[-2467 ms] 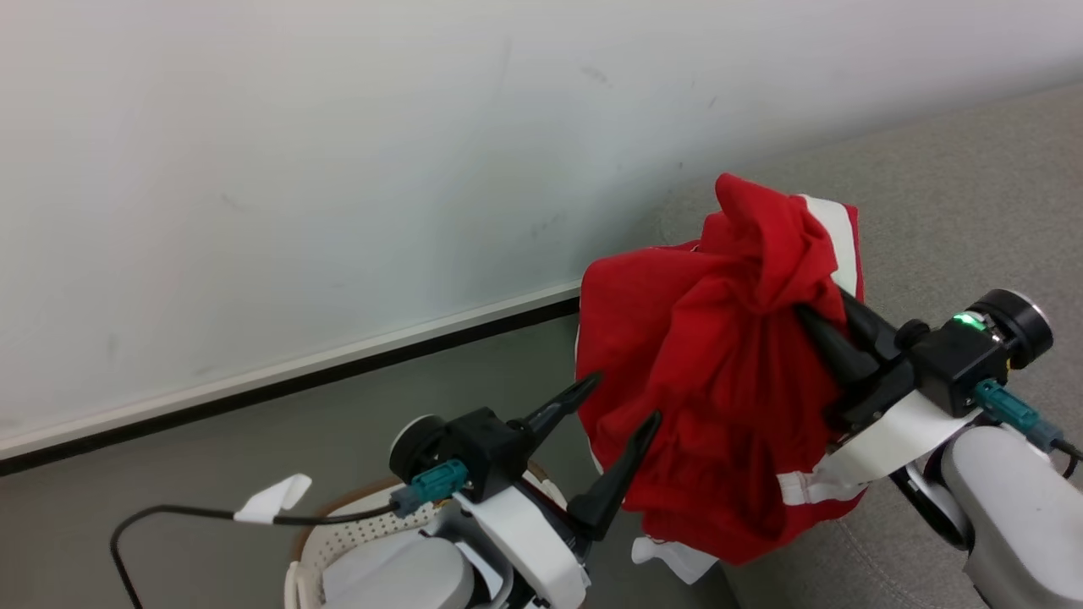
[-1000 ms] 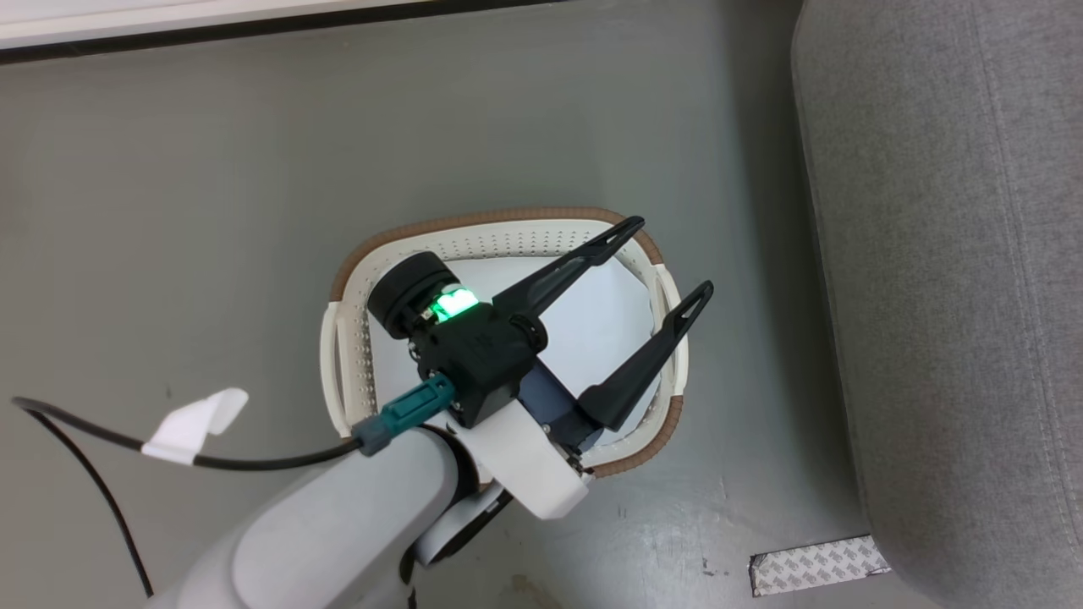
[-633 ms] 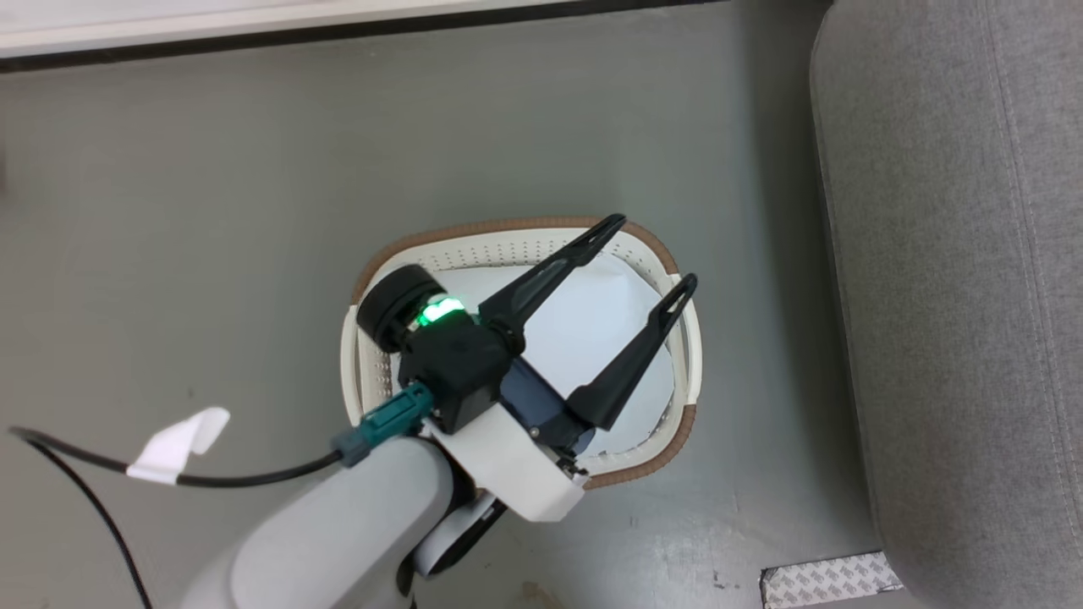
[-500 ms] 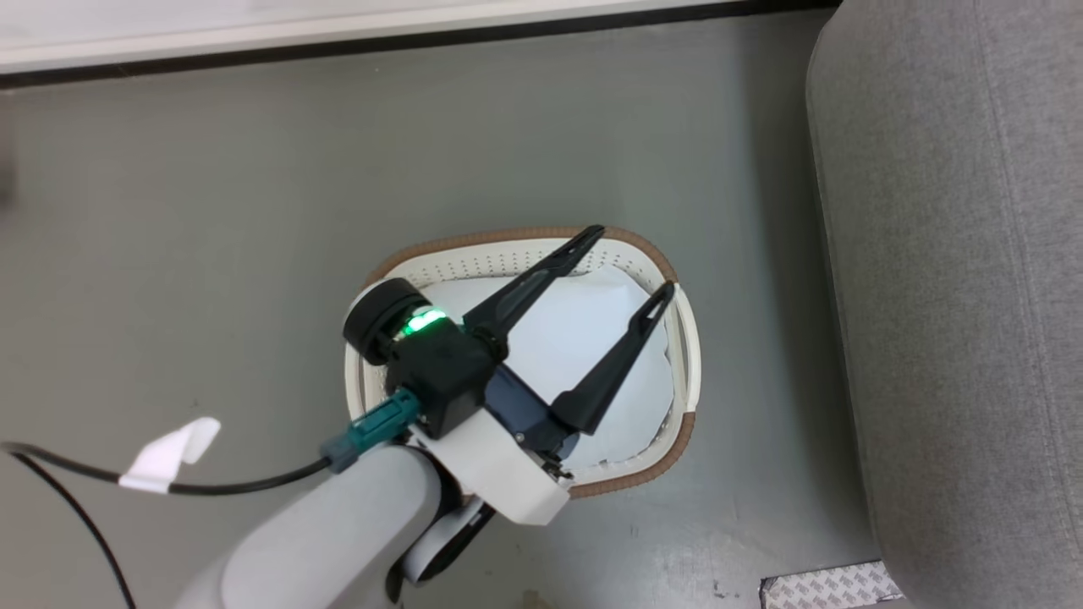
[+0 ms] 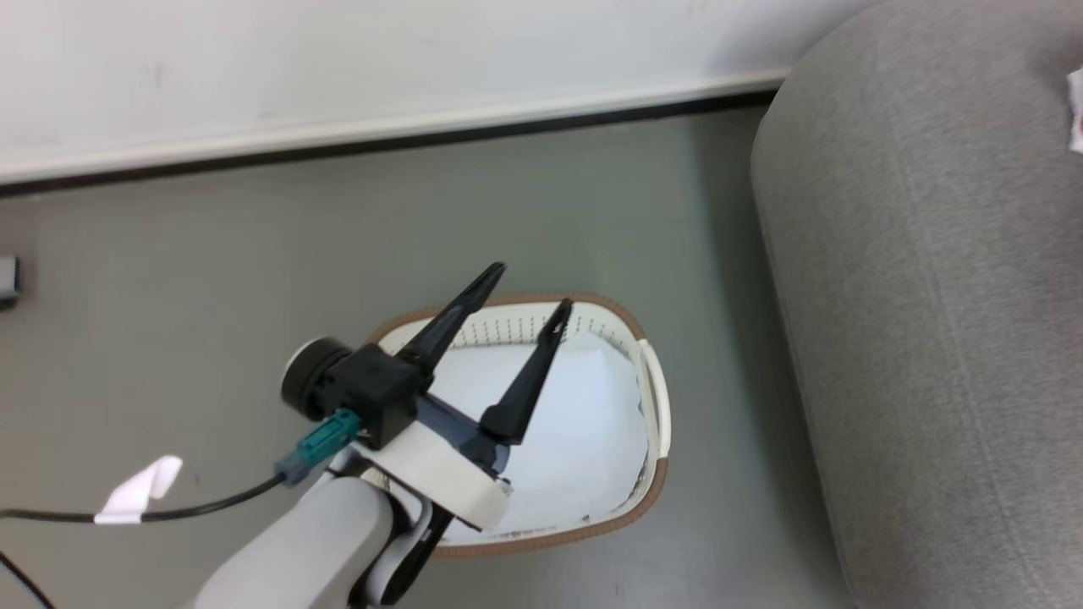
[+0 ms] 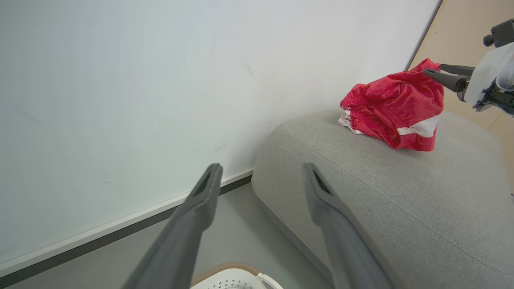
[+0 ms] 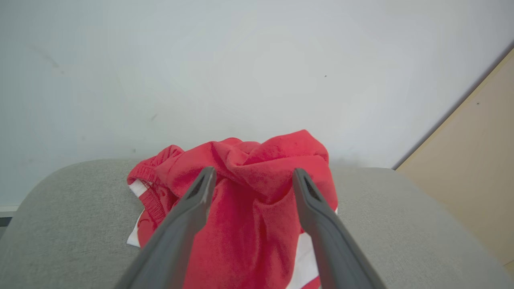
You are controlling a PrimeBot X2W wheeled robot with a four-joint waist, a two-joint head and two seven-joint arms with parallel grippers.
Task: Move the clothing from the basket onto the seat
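Note:
The red jersey [image 7: 249, 208] lies in a crumpled heap on the grey sofa [image 5: 914, 338], near the wall; from the left wrist the jersey [image 6: 393, 106] sits on the sofa's [image 6: 381, 192] far end. My right gripper [image 7: 253, 174] is open, its fingers spread on either side of the heap's top, and the left wrist view shows that right gripper [image 6: 433, 69] at the jersey's upper edge. My left gripper [image 5: 529, 288] hangs open and holds nothing above the white brown-rimmed basket [image 5: 651, 406]. A plain pale cloth [image 5: 584, 423] lines the basket.
The basket stands on grey floor [image 5: 211, 254] just left of the sofa's rounded side. A white wall with a dark baseboard [image 5: 381, 139] runs behind. A black cable with a white tag [image 5: 135, 491] trails from my left arm. A beige panel [image 7: 474, 160] stands right of the sofa.
The jersey, held in the air by my right gripper 2.5 s ago, now rests on the sofa between open fingers. The head camera has tilted, and my left gripper has turned over the basket.

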